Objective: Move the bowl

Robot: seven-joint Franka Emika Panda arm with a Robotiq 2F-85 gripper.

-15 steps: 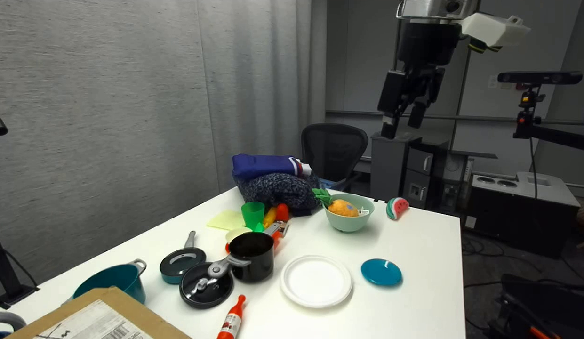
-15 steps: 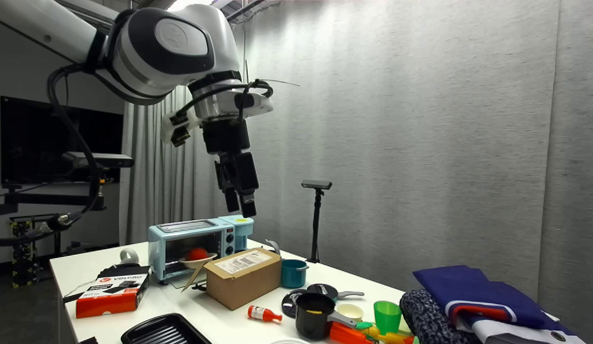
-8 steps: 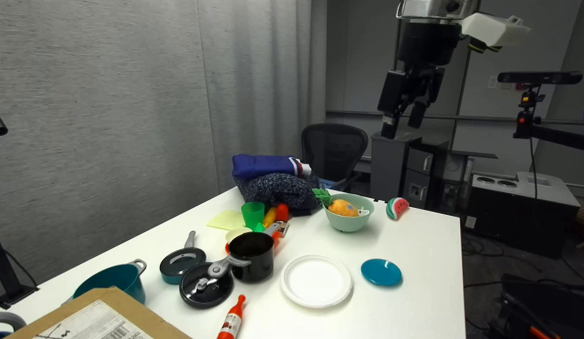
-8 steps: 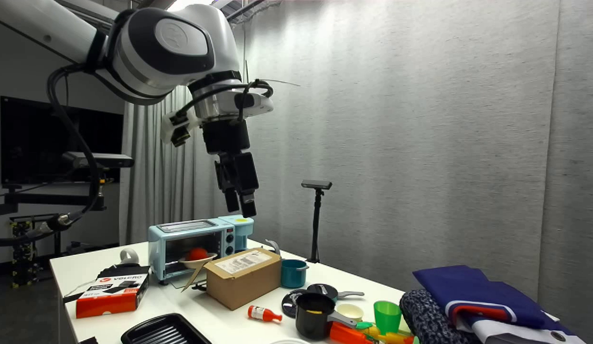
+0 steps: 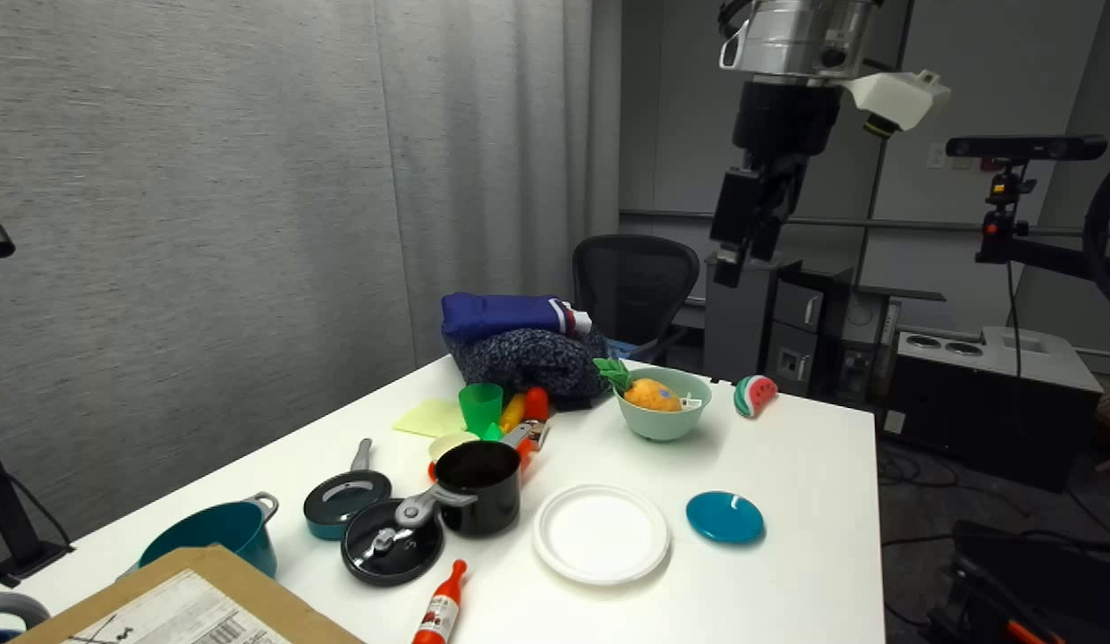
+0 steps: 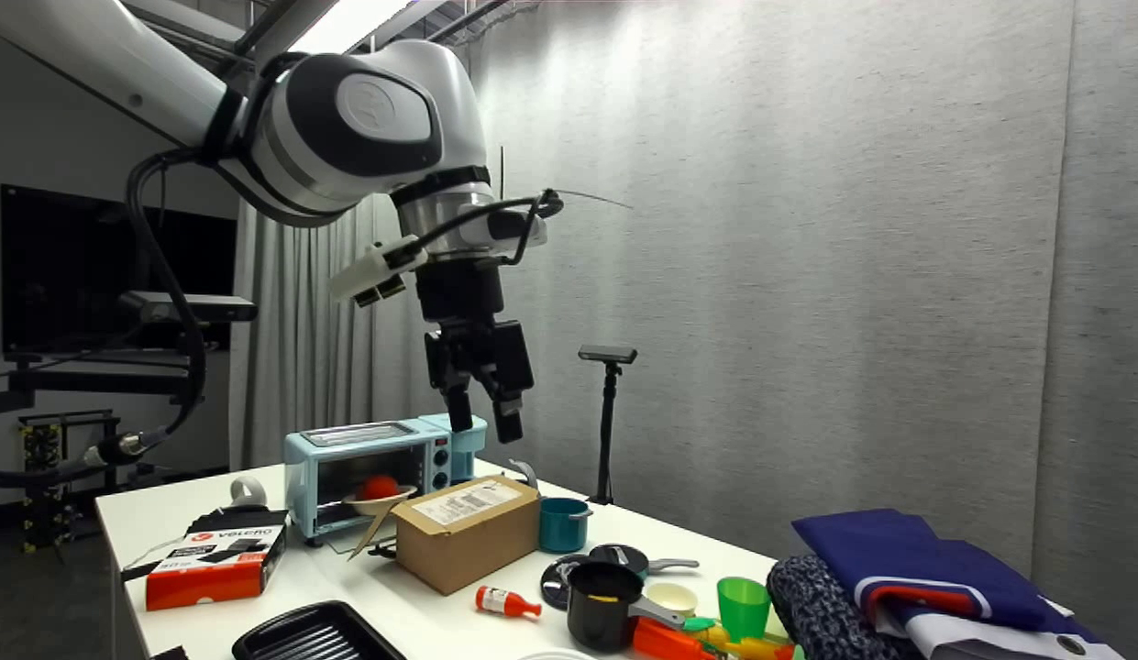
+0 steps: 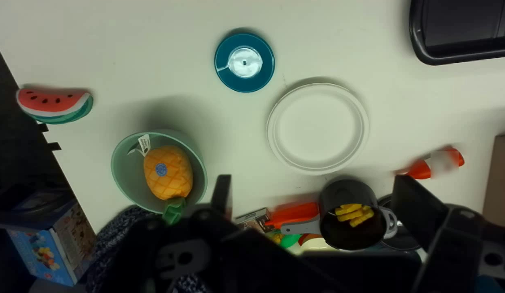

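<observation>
Red and green, the watermelon (image 7: 55, 105) lies farthest left of the plate (image 7: 318, 127) in the wrist view. Next comes the bowl (image 7: 129, 177), upright on the table (image 7: 134, 44), left of the plate and apart from it, a pineapple (image 7: 169, 171) inside. I judge the bowl light and stiff — plastic, most likely, so hardly fragile, though its smooth wall could slip. The pineapple looks soft and should add little weight, but might tumble out if the bowl tips. Probably the bowl is too broad to span, so pinch the rim on the side away from the plate — bare wall there, while the leaves (image 7: 173, 209) poke past the rim elsewhere. Farther right, the gripper (image 7: 315, 185) hangs well above plate height, fingers wide, nothing between them.
</observation>
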